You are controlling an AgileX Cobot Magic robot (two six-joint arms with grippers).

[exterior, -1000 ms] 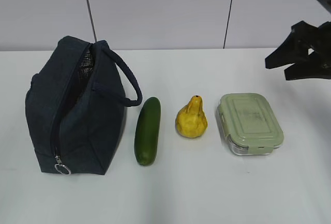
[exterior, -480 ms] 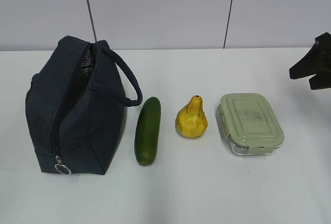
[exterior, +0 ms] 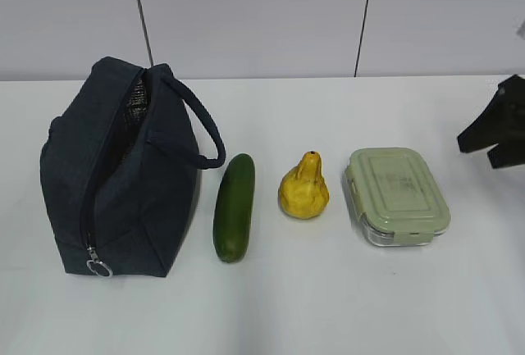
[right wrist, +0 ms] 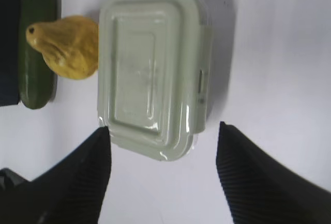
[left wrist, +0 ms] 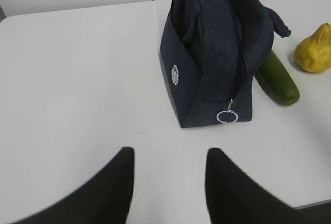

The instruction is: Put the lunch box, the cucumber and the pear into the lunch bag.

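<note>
Right wrist view: spread right gripper [right wrist: 163, 149] hangs above lunch box [right wrist: 152, 69] near edge.

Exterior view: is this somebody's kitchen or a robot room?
Probably a robot test room, not a kitchen. A bare white table stands against a plain panelled wall, and a black robot tool waits beside a neat row of lunch things.

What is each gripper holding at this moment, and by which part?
Nothing is held. The left gripper is open over bare table, short of the lunch bag. The right gripper is open near the lunch box, not touching it.
</note>
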